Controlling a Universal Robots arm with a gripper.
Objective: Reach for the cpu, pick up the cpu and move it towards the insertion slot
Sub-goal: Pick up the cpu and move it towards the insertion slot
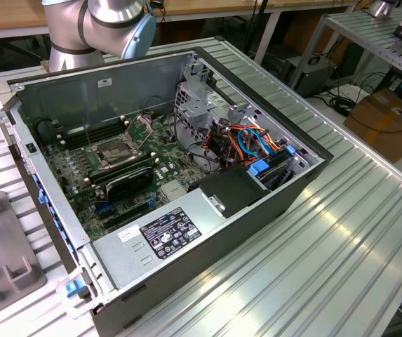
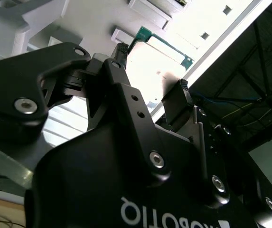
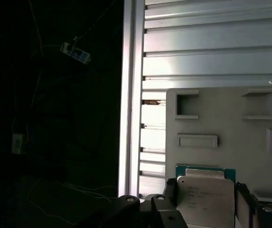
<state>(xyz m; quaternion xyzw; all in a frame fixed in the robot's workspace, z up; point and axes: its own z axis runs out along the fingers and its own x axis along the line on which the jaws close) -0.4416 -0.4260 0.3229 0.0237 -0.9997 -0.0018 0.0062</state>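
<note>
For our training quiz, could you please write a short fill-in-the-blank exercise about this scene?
1. The insertion slot sits inside the open computer ___.
2. In the first wrist view, the gripper is around the square, silver-topped ___.
3. Its circuit-board edge is coloured ___.
Missing: case; cpu; green.

1 open computer case [image 1: 257,232] is lying on a slatted metal table [image 1: 341,260]. 1 labelled power supply [image 1: 160,236] is sitting inside it, with orange and blue cables [image 1: 246,140] bunching nearby. 1 cardboard box [image 1: 386,119] is resting at the exterior view's right.

Insertion slot [image 1: 118,149] seems clear above; drive cage [image 1: 199,105] stands near.
</note>
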